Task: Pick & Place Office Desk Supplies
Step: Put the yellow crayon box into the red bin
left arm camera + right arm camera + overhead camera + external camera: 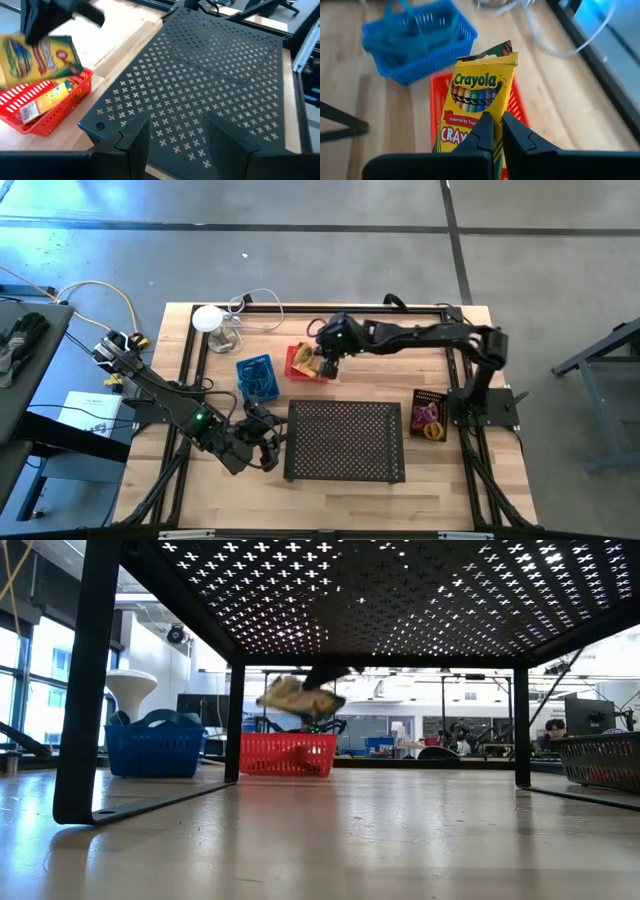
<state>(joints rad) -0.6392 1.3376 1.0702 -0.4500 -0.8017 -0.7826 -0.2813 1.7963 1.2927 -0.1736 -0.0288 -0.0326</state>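
Nearest to the camera in the right wrist view, the two dark fingers of the right gripper (494, 131) are seen pressed on the lower edge of a yellow crayon box (476, 102), which is pinched between them. The box is held just above the red basket (514, 107), and its printed face is turned toward the wrist camera.

In the view from above, the right gripper (325, 358) is placed over the red basket (299, 363), with the blue basket (256, 376) just beside the red one, on the side of the left arm. The large black tray (346, 440) stands near the red basket, toward the front edge of the table. In the left wrist view a second crayon box (44, 101) is already seen lying inside the red basket (75, 93).

The step in hand is judged to be the placing of the held box into the red basket. For the next move, the box should probably be lowered between the basket walls and the fingers then opened, so that it is laid next to the other box.

The left gripper (262, 450) waits with its fingers spread and empty, beside the tray and well apart from the red basket.
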